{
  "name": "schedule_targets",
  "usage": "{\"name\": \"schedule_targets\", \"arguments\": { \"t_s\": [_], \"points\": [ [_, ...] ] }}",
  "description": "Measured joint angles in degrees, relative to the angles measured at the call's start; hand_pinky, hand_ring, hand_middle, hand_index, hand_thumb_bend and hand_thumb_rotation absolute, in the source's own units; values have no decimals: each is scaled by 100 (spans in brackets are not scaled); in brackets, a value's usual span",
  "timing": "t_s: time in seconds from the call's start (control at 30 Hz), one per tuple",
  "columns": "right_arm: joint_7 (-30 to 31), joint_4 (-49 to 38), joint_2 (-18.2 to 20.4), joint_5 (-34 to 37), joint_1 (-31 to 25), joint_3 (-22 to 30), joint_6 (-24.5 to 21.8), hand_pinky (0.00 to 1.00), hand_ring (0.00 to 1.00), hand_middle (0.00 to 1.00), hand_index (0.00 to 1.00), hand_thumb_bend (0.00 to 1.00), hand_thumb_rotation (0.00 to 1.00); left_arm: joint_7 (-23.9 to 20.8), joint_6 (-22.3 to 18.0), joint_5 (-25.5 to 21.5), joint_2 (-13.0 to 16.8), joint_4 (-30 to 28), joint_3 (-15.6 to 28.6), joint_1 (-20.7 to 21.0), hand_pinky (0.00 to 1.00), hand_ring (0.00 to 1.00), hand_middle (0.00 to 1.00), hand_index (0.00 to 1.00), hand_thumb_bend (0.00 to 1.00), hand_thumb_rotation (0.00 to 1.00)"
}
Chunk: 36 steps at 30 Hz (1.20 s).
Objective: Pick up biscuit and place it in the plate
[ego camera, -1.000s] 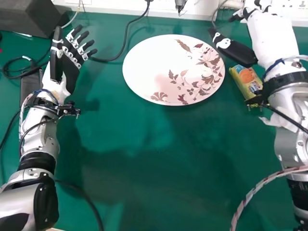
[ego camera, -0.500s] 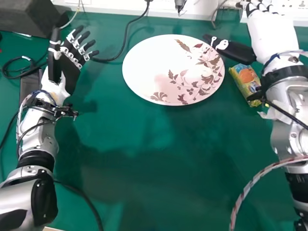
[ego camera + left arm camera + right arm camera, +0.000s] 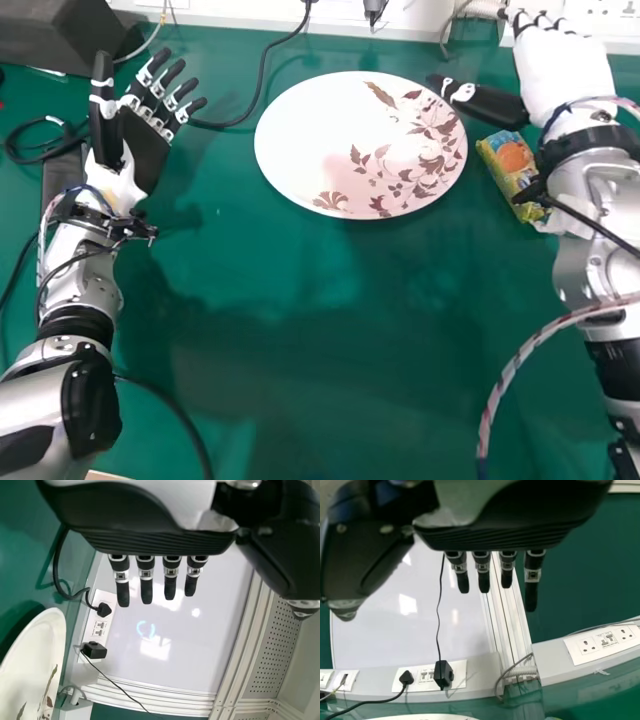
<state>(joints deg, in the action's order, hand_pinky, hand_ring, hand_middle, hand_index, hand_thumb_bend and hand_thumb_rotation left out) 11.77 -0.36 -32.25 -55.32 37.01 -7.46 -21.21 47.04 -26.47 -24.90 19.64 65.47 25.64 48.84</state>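
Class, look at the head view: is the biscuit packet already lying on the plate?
No, the biscuit packet lies on the green table, beside the plate.

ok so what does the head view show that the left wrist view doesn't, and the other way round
Head view, not left wrist view: the biscuit packet, the right hand and the dark box.
Left wrist view, not head view: the glossy white panel and the perforated panel.
Both: the plate, the left hand and the green table.
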Motion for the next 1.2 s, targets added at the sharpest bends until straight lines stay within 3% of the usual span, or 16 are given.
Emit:
{"name": "schedule_targets", "arguments": {
  "t_s": [0.27, 0.5, 0.83, 1.2],
  "points": [
    [226, 417, -113, 28, 291, -126, -30, 76, 95, 100, 100, 100, 49, 105, 98, -52, 5, 47, 39, 29, 92, 92, 100, 100, 100, 66],
    [422, 809, -187, 78, 540, -247, -12, 71, 94, 100, 99, 100, 46, 148, 239, -119, 20, 67, 114, 108, 93, 92, 98, 100, 100, 64],
    [438, 1602, -232, 188, 774, -438, 218, 71, 92, 100, 99, 100, 50, 462, 294, -124, 108, 117, 243, 124, 87, 91, 98, 99, 100, 62],
    [445, 2134, -237, 294, 981, -612, 217, 71, 93, 100, 100, 100, 51, 548, 291, -123, 111, 222, 324, 140, 88, 93, 99, 100, 100, 59]
  ]
}}
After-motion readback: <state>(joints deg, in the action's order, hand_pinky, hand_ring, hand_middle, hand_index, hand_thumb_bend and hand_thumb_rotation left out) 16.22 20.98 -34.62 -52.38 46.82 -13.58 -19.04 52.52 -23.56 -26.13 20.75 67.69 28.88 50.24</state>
